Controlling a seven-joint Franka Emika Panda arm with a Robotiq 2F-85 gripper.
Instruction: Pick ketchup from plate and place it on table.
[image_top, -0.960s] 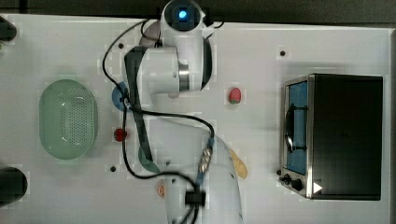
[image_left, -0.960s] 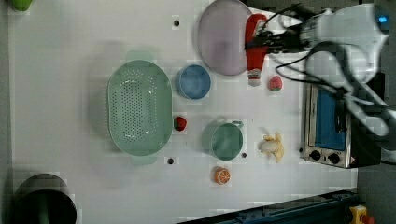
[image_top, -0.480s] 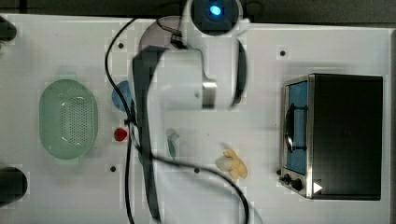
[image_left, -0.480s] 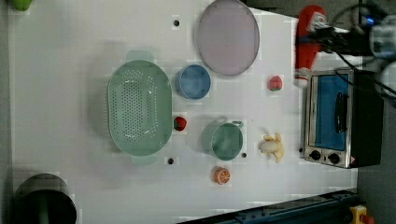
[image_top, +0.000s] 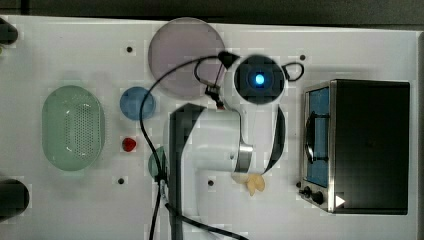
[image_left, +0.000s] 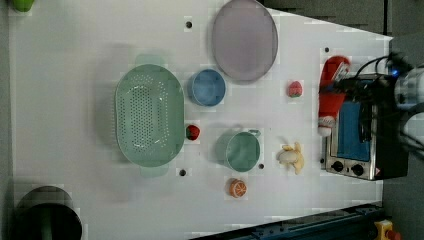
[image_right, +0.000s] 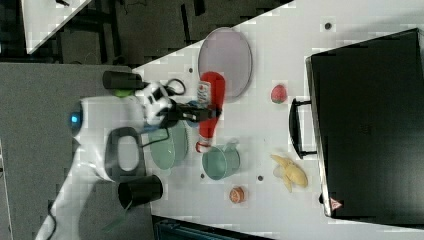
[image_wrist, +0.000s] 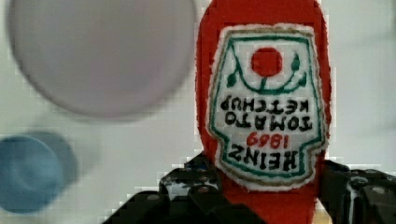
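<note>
**Holding the ketchup clear of the plate**

Gripping the ketchup (image_wrist: 261, 93) around its middle, my gripper (image_wrist: 261, 200) is clamping the bottle between its black fingers (image_wrist: 359, 196), with the label facing the wrist camera upside down. In the left view the ketchup (image_left: 332, 92) is hanging in the air beside the black toaster oven (image_left: 367, 135), well apart from the plate (image_left: 244, 40). In the right view I am seeing the ketchup (image_right: 210, 107) held by the gripper (image_right: 202, 112), overlapping the plate's (image_right: 225, 55) edge from that angle.

I am finding the plate bare in every view; in the top view the plate (image_top: 185, 55) is partly covered by the arm's cable. The blue dish (image_left: 207, 87) and the green perforated basket (image_left: 149, 119) are holding nothing, and the teal cup (image_left: 240, 150) is looking empty too.

On the table (image_left: 75, 75) I am seeing a strawberry (image_left: 295, 89), a second small red fruit (image_left: 192, 132) just beside the basket, a banana (image_left: 291, 156) and an orange slice (image_left: 237, 188). The arm is hiding the ketchup and most of the cup in the top view, and the banana (image_top: 255, 184) is peeking out below it. The bottle's cap is cut off in the wrist view.
</note>
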